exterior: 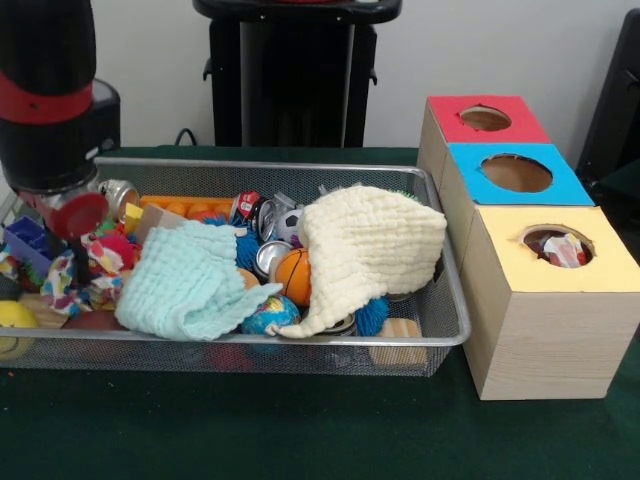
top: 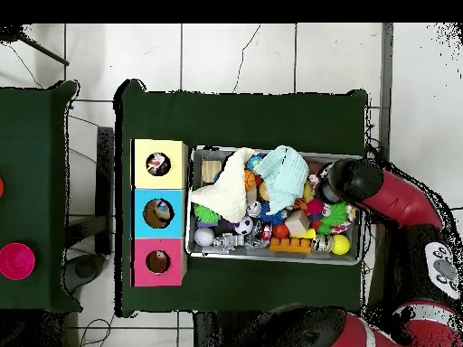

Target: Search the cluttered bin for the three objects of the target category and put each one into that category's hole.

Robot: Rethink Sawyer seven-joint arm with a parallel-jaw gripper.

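Observation:
A wire mesh bin [exterior: 440, 330] holds a heap of toys under a cream cloth [exterior: 370, 245] and a mint cloth [exterior: 185, 285]. Between the cloths show an orange basketball [exterior: 294, 275], a globe ball [exterior: 270, 315], a small soccer ball [exterior: 289, 224] and metal cans [exterior: 262, 213]. Three boxes stand in a row beside the bin, with holes in a red top [exterior: 485, 118], a blue top [exterior: 516, 173] and a yellow top [exterior: 556, 246]. My gripper [exterior: 78, 235] reaches down into the clutter at the bin's left end; its tip is buried there. Overhead, the gripper [top: 327, 190] is over the bin's right end.
A yellow ball [exterior: 14, 322], blue bricks [exterior: 28, 245], an orange brick [exterior: 185, 207] and a wooden block [exterior: 398, 340] also lie in the bin. Something red and white shows inside the yellow box's hole. The bin's wire walls [top: 276, 257] hem in the toys.

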